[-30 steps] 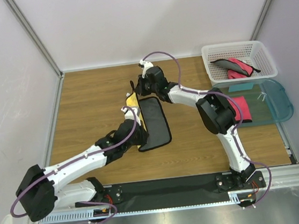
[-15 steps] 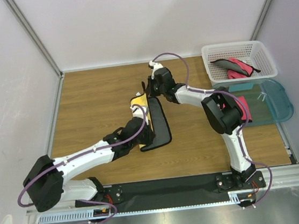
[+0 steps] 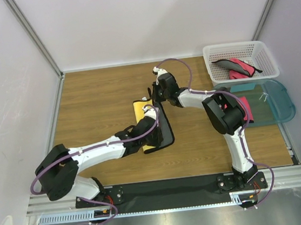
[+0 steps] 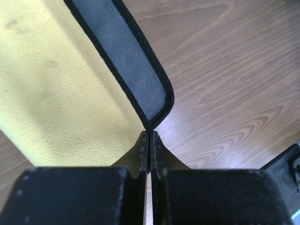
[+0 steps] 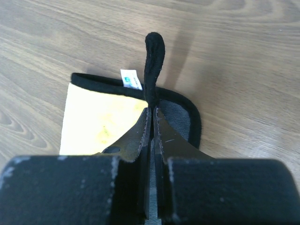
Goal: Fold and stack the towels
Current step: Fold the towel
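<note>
—Looking down from above, what is made out of the yellow towel (image 3: 138, 109)?

—It is seen near the middle of the desk (image 3: 94, 97), partly turned over. A yellow strip is left showing on the left, and the black back lies flat beside it on the right. The left claw (image 3: 152, 139) is set at its near end and the right claw (image 3: 154, 97) at its far end. How the jaws stand cannot be told from there, since they are hidden by the arms.

—Is that settled by the wrist views?

—It is. In the left wrist view the left claw (image 4: 150, 140) is shown pinched tight on a rounded corner of the yellow towel (image 4: 56, 79). The yellow face is lifted over the grey-black back, and the desk (image 4: 225, 93) is seen to the right. In the right wrist view the right claw (image 5: 153, 119) is shown closed on the black edging, a fold of which is stood up above it. A white label (image 5: 130, 78) is seen at the far hem, which is also made out from above.

—What is given by the top view alone?

—The other cloths. Pink towels (image 3: 238, 67) are seen in the basket (image 3: 213, 70) at the far right corner. Another pink towel (image 3: 245, 111) is seen in the tub (image 3: 285, 102) just nearer, partly hidden by the right arm.
</note>
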You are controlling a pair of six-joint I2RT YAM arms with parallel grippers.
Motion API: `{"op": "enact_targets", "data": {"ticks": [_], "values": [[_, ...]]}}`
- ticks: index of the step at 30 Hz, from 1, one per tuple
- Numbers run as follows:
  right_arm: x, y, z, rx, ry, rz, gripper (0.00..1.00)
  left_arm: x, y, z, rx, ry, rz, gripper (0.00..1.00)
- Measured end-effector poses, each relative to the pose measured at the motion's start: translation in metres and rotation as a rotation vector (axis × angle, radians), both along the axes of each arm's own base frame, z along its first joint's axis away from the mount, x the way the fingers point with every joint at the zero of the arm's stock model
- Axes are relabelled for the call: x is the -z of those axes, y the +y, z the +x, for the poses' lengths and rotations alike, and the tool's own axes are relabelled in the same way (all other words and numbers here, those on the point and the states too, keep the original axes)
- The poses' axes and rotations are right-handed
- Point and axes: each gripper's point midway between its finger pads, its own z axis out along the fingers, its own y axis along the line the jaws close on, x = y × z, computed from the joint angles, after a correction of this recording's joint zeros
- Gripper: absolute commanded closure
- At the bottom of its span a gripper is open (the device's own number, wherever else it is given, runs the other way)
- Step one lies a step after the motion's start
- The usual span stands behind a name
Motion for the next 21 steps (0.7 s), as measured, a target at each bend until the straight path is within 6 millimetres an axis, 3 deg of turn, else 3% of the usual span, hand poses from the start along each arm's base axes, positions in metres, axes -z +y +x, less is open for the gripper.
{"op": "enact_targets", "data": {"ticks": [14,21], "values": [[-0.002,-0.008,0.003,0.009,-0.004,-0.003,1.0,-0.003,-0.006,0.003,0.004,-0.005,-0.005,1.0],[0.001,-0.011,0.004,0.018,0.0,-0.018,0.99,0.007,-0.012,0.004,0.023,0.015,0.01,1.0]]}}
